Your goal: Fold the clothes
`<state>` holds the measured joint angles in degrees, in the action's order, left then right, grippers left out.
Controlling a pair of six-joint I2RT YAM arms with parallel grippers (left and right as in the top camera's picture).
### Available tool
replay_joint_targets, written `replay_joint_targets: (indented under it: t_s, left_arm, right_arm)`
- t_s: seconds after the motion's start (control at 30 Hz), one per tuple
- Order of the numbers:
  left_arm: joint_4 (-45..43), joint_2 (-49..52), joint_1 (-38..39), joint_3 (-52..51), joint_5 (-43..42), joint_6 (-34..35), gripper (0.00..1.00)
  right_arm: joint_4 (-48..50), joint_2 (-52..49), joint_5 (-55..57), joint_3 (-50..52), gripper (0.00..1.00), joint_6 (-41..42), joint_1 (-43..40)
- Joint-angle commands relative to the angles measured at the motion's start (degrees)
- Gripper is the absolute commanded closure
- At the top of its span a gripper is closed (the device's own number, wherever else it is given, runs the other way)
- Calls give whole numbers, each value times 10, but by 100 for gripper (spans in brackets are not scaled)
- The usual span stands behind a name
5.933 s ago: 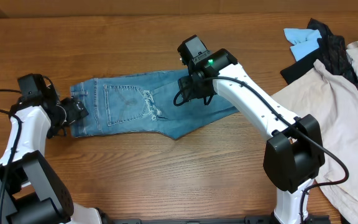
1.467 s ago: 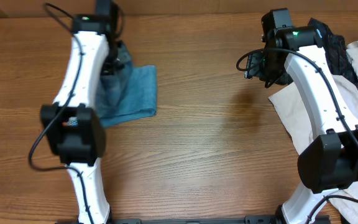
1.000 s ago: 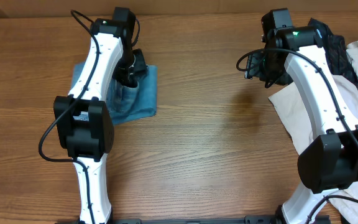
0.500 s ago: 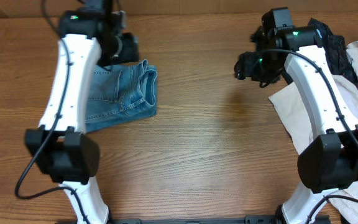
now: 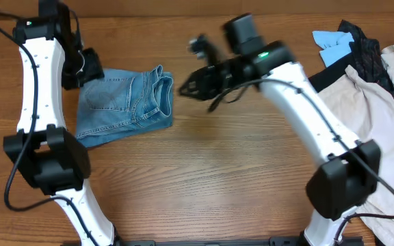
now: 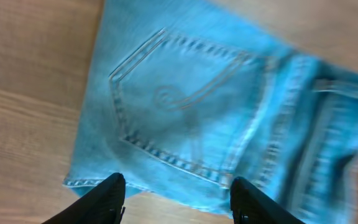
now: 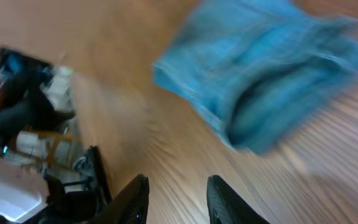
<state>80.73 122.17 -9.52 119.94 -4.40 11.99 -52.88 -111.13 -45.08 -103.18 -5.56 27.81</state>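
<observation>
The clothes, light-blue jeans, lie folded into a compact bundle on the left half of the table, a stitched back pocket facing up. My left gripper hovers at the bundle's upper left corner. In the left wrist view it is open over the denim's edge, with nothing between the fingers. My right gripper is stretched out to the left, just beyond the bundle's rolled right edge. The right wrist view is blurred; there the gripper is open over bare wood, the jeans lying ahead of it.
A large beige garment covers the table's right side. Above it lie a black garment and a small bright-blue cloth. The right arm spans the table's middle. Bare wood table lies in front.
The right arm has swung left from the pile at the right to the jeans' right edge. The left gripper has drawn back left, off the bundle's top to its corner.
</observation>
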Motion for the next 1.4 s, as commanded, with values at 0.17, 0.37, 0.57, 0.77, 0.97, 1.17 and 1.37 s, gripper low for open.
replay_joint_targets:
  t_s: [0.17,0.37,0.57,0.77,0.97,1.17,1.37]
  left_arm:
    - [22,93,-34,-9,6,-2,44]
    - [15,132,-37,-10,21,-2,43]
    - [22,159,-37,-12,72,-3,43]
    - [9,167,-37,-70,80,-2,44]
    - [28,167,-37,-152,78,13,46]
    - [36,167,-33,-256,68,22,45]
    - [9,154,-30,-300,45,22,43]
  right_arm:
    - [142,-95,-26,-10,65,103,78]
    - [214,-166,-25,-10,64,120,96]
    - [190,-228,95,-10,59,164,83]
    - [145,-245,214,-10,58,206,44]
    - [141,-245,215,-10,57,203,12]
    - [130,-245,240,-10,57,173,-2]
    - [68,-243,294,-12,52,147,-19]
